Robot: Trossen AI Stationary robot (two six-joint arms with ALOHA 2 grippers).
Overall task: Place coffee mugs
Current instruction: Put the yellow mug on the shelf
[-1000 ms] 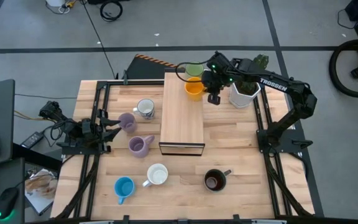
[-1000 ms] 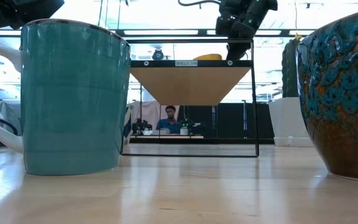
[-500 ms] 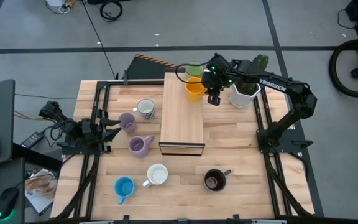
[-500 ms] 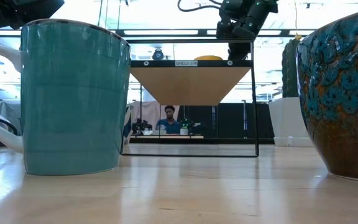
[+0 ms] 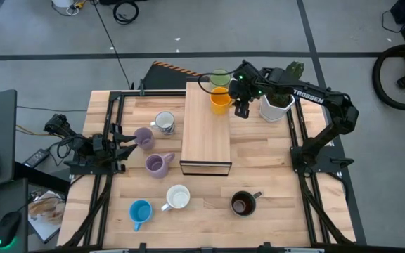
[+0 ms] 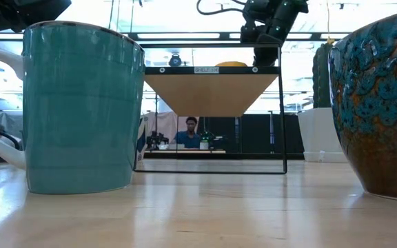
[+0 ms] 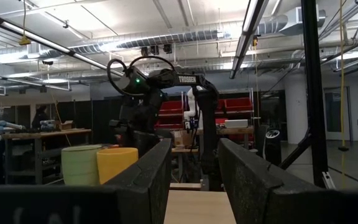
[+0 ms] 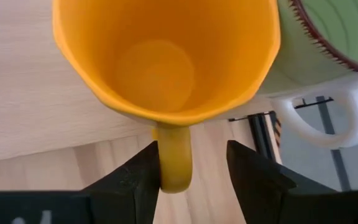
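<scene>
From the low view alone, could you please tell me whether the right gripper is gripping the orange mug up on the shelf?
Observer: No. The right gripper is open, with its fingers clear on either side of the orange mug's handle.
Operator: Is the mug upright?
Observer: Yes, it stands upright at the shelf's far end, close beside the green mug.
Operator: And where is the left gripper?
Observer: The left gripper is at the table's left edge, open and empty, next to a lilac mug.

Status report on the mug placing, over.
Right gripper open, jaws either side of the orange mug's handle, on the shelf beside the green mug. Left gripper idle at table's left. Six mugs on the table.
</scene>
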